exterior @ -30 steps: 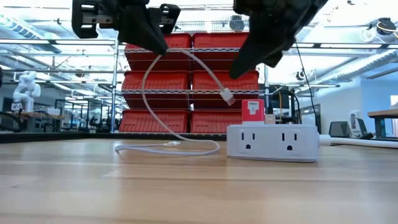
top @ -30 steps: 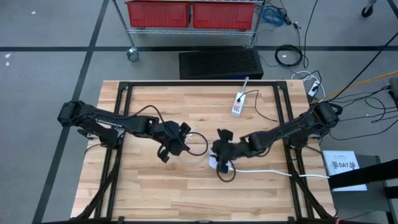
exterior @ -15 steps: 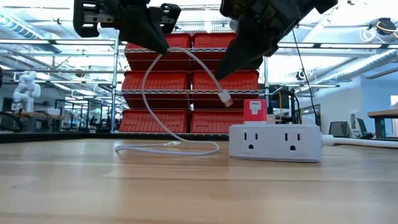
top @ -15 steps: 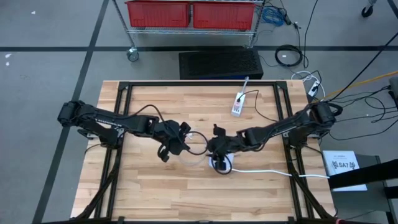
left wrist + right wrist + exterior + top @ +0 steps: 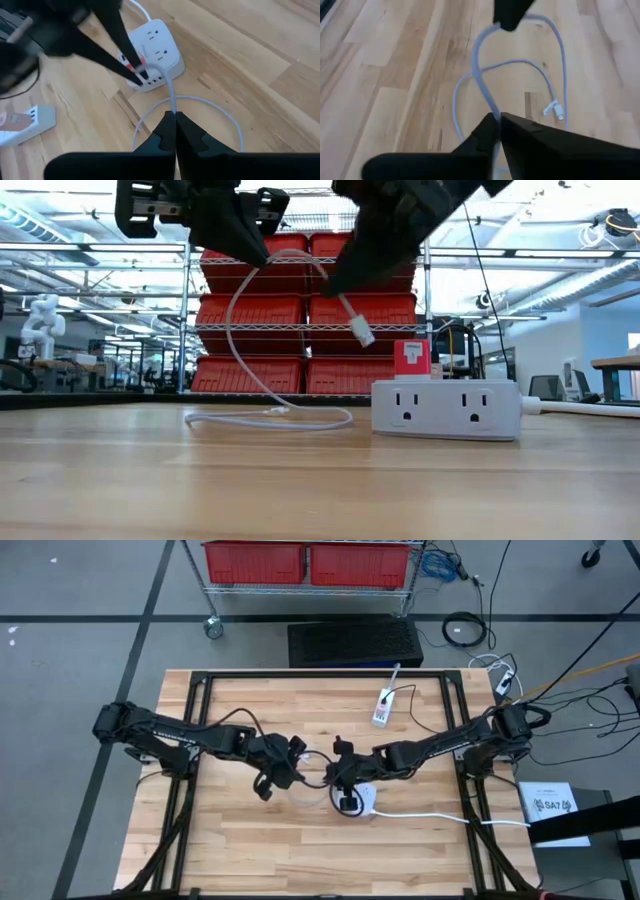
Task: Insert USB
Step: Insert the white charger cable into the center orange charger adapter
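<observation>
Stretching across a wooden table (image 5: 300, 850) from opposite sides, two dark arms, meeting near the middle over a loop of white cable (image 5: 262, 380).

Reaching in from the left side, left gripper (image 5: 283, 776), fingers pressed shut on the cable; seen from its wrist camera (image 5: 174, 131), cable rising straight out from between the two closed tips.

Reaching in from the right side, right gripper (image 5: 337, 774), narrowed onto the same cable farther along; from its own wrist camera (image 5: 496, 120), fingers nearly together with the white cord running between them.

Sitting on the table just beside and below the right gripper, white power strip (image 5: 446, 409), sockets facing the low camera, small red-and-white block (image 5: 410, 359) showing behind its top edge, thick white cord (image 5: 440, 816) trailing off toward the table's right edge.

Hanging in the air between the grippers, an arch of cable, lower part lying curled on the wood.

Dangling below the right gripper, tilted, white USB plug (image 5: 360, 332), just above and beside the power strip's near corner, not touching it.

Lying apart near the table's far edge, second white strip (image 5: 383, 706).
</observation>
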Tool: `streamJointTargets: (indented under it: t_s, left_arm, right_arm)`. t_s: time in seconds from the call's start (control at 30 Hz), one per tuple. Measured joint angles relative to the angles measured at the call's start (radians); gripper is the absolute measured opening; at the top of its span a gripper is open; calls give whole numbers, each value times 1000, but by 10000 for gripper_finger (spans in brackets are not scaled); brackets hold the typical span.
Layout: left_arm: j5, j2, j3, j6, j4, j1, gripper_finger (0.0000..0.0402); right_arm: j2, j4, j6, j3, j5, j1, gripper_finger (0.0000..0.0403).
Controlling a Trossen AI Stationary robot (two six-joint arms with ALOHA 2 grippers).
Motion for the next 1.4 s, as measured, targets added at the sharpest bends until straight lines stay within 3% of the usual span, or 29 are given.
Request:
streamJointTargets:
  t_s: [0.33,0.53,0.73,0.87,1.0,1.17,1.3,1.4]
  left_arm:
    - [-11,0,0,-54,-2,0,9]
    - [-75,-42,-1,-63,86,3,66]
    - [-77,-160,-1,-104,163,34,124]
    - [-51,-264,-10,-113,188,47,139]
    - [-22,-354,-85,-132,303,47,141]
    - [-2,-396,-236,-208,533,46,140]
    - [11,-302,-371,-325,738,42,120]
    - [23,-152,-423,-389,872,22,89]
  right_arm:
    - [-4,-95,-52,98,77,45,2]
    - [-4,-102,-16,98,116,49,1]
    - [-8,-108,8,98,149,51,1]
    - [-40,-106,19,86,187,52,0]
    - [-141,-56,54,-10,248,64,0]
    - [-318,85,168,-224,356,100,0]
    - [-391,297,246,-380,451,148,0]
    - [-382,394,294,-432,516,180,0]
